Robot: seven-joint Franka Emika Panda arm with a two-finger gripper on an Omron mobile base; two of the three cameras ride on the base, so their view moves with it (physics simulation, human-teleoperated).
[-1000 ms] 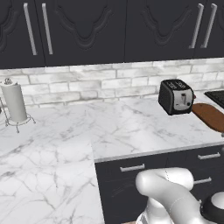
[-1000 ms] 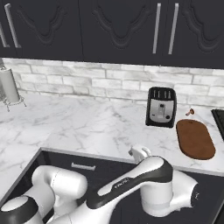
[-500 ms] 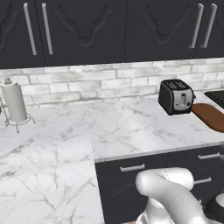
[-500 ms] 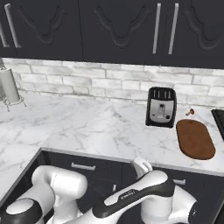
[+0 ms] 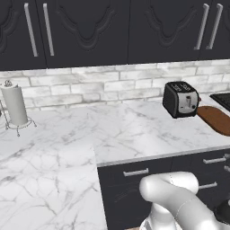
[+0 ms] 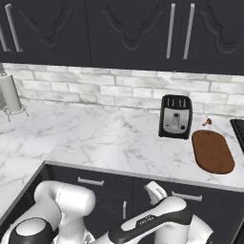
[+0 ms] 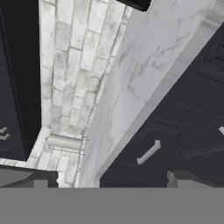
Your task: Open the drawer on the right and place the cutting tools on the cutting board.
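The flat reddish-brown wooden cutting board lay at the far right of the white marble counter, just beside the black-and-silver toaster. The black drawer fronts below stood closed. I couldn't tell how the jaws stood.

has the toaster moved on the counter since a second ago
No. In the right base view the toaster sits in the same spot, just left of the cutting board, against the brick backsplash.

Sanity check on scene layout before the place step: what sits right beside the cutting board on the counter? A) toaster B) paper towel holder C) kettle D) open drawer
A: the black-and-silver toaster stands just left of the reddish-brown cutting board; the paper towel holder is far across the counter.
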